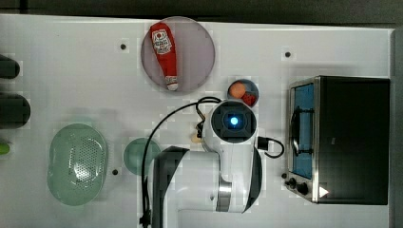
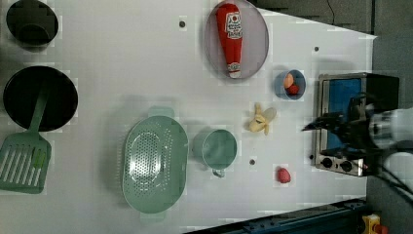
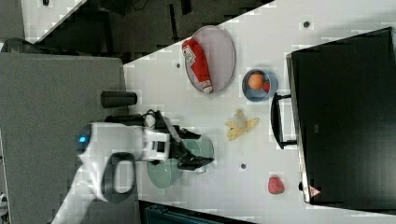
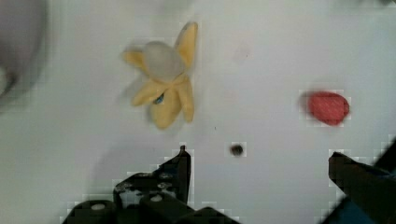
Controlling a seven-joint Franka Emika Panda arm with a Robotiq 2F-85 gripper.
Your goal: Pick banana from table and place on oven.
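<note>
The banana [image 4: 166,88], a single peeled one with a pale tip and splayed yellow peel flaps, lies on the white table [image 1: 71,71] between the green cup and the oven. The left view has the banana [image 2: 261,119] below the blue bowl, and the right view has the banana [image 3: 240,125] near the oven's handle. My gripper [image 4: 261,163] hangs open above the table, nothing between its fingers, the banana just ahead of one fingertip [image 4: 184,161]. The arm's wrist [image 1: 234,121] covers most of the banana in the top view. The oven [image 1: 351,142] has a black top, bare.
A ketchup bottle [image 1: 164,52] lies on a grey plate. The blue bowl [image 2: 290,84] holds an orange ball and a red piece. A red strawberry [image 2: 283,175] lies near the oven's knobs. The green cup [image 2: 216,148], a colander [image 2: 155,163], a black pan [image 2: 39,97] and a spatula stand further off.
</note>
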